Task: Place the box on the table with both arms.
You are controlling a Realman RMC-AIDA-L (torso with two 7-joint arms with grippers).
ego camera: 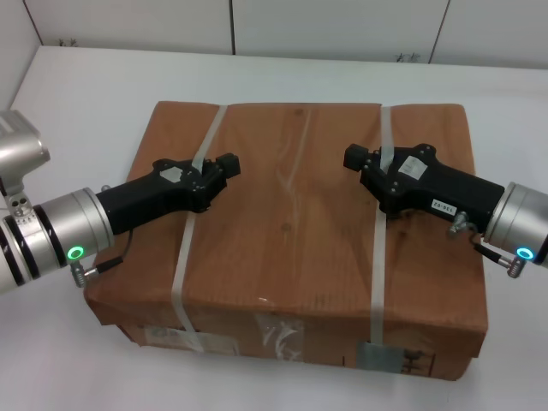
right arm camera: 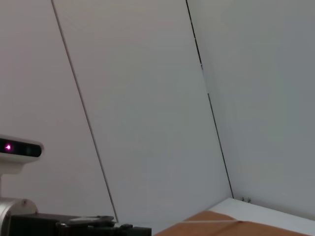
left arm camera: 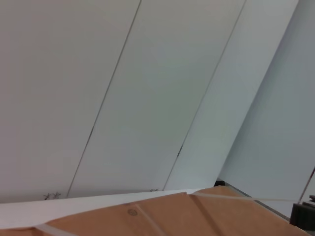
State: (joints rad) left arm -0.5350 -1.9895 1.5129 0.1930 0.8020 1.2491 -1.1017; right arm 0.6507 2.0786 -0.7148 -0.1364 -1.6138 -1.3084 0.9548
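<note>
The brown cardboard box [ego camera: 291, 231] with two white straps fills the middle of the head view and lies flat over the white table [ego camera: 94, 94]; tape and labels show on its near side. My left gripper [ego camera: 224, 168] lies low over the box top, its tip right beside the left strap [ego camera: 199, 180]. My right gripper [ego camera: 355, 157] lies low over the top, its tip beside the right strap [ego camera: 382, 171]. The box top shows in the left wrist view [left arm camera: 162, 216] and the right wrist view [right arm camera: 231, 227]. I cannot tell whether either gripper holds a strap.
White wall panels [ego camera: 342, 26] stand behind the table's far edge. The table reaches beyond the box on the left and at the back. A white sensor head with a pink light [right arm camera: 17, 150] shows above my left arm [right arm camera: 74, 227].
</note>
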